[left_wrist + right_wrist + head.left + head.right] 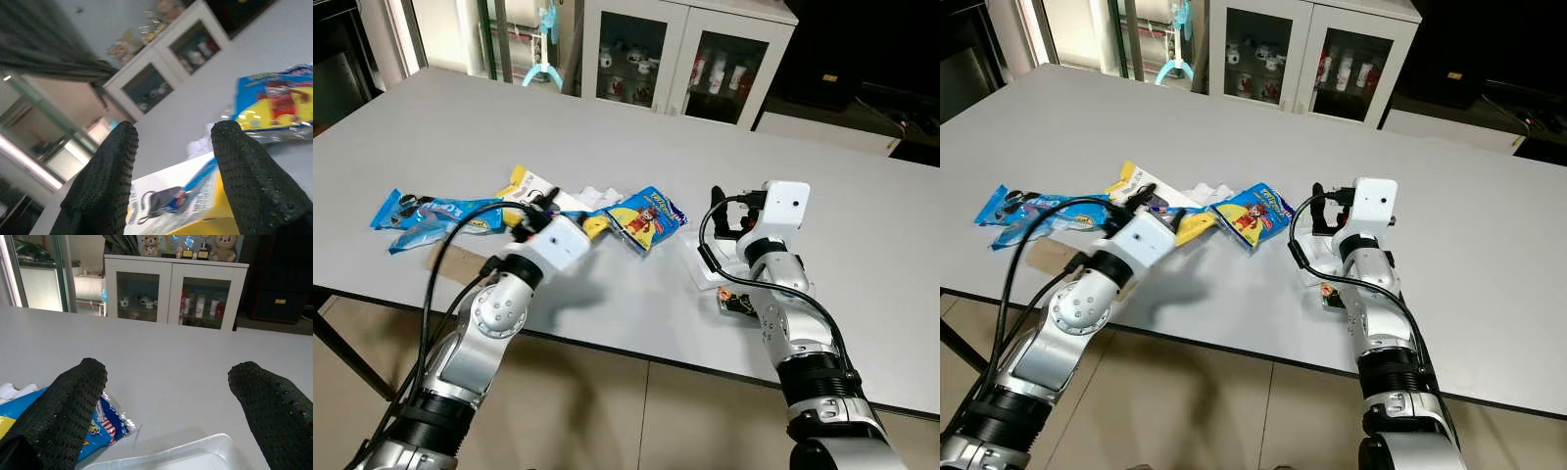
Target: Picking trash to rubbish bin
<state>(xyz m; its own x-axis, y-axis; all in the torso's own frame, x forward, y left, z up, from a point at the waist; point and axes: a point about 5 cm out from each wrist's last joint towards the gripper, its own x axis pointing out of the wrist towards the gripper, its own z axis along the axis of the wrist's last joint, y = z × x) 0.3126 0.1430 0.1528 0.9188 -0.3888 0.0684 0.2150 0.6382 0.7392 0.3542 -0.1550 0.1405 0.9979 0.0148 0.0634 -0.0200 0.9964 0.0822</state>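
Trash lies on the grey table [460, 137]: blue wrappers [421, 217] at the left, a yellow and white packet [530, 188], crumpled white tissue [599, 193] and a yellow-blue cartoon snack bag [646, 217]. My left gripper [540, 208] hovers low over the yellow and white packet [166, 205], open, with nothing between its fingers [105, 171]. My right gripper [734, 220] is open above a clear plastic tray [710, 269], whose rim [195, 453] sits just under it. The cartoon bag [105, 423] lies beside its left finger.
A small black and orange item [736, 302] lies by the right forearm near the table's front edge. A brown cardboard piece [450, 257] sits under the left arm's cable. A white glass-door cabinet [685, 54] stands behind the table.
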